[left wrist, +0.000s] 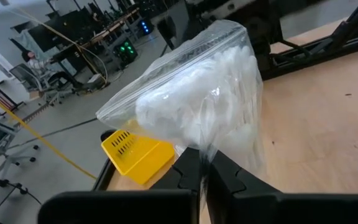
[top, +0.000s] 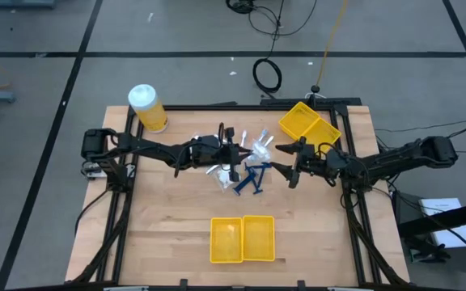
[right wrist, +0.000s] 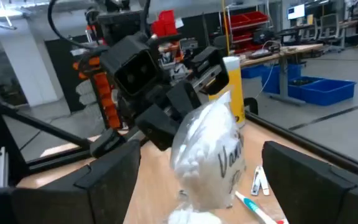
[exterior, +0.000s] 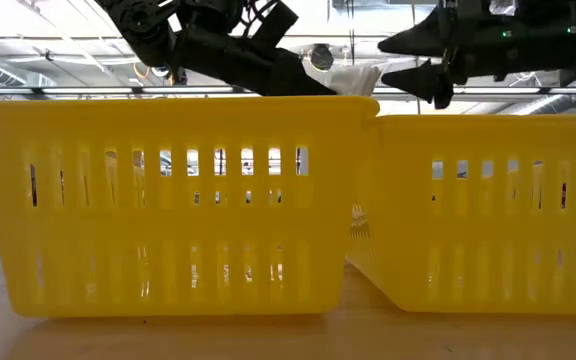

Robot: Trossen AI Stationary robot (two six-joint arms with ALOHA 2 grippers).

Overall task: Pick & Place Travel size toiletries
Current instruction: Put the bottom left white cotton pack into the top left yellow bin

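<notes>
Left gripper (left wrist: 205, 177) fingers (left wrist: 188, 169) pinch clear packet (left wrist: 194, 106); yellow bin (left wrist: 135, 152) beyond.

Wooden table (top: 176, 226): four yellow bins (top: 242, 239) (top: 308, 124), yellow jar (top: 147, 108), blue razors (top: 252, 179), clear packets (top: 259, 145).

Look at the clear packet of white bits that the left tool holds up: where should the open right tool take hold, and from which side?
Best guess: grip the clear packet across its bulging middle, away from the pinched edge in the shut left tool. Come in level from the side facing the right tool, whose open fingers are still just short of it. The packet hangs upright with its broad face that way.
</notes>
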